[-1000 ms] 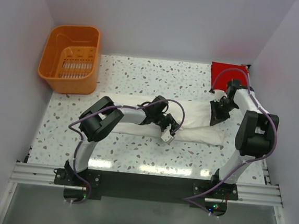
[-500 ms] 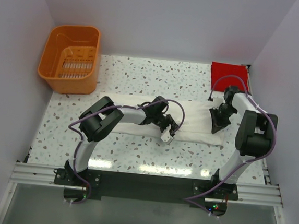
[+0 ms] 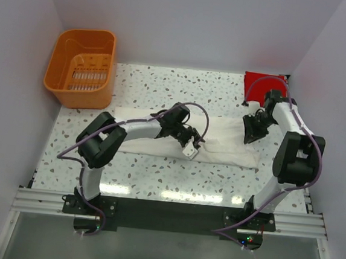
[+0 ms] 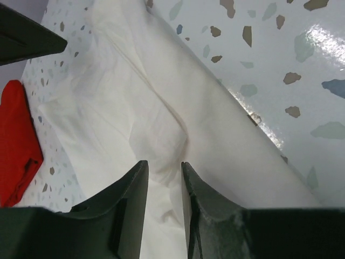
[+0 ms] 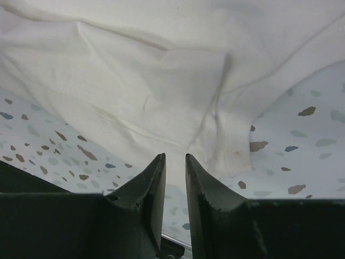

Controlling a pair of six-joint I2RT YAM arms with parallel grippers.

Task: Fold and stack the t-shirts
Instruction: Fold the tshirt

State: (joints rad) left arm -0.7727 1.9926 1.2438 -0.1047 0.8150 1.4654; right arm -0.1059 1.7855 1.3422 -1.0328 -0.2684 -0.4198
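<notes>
Lifting away from the table, the left gripper (image 3: 189, 149) and the right gripper (image 3: 252, 129) are both sitting a little higher than a moment ago, and the left elbow is swinging out leftward. Each one's jaws are standing narrowly parted with nothing pinched, probably because a fold is finished and the cloth is being let go. The cream-white soft cloth t-shirt (image 3: 226, 147) is lying as a long folded band across the middle of the speckled white table (image 3: 157, 176). The small flat bright red cloth t-shirt (image 3: 263, 84) is waiting in the far right corner, likely as the base of the stack.
</notes>
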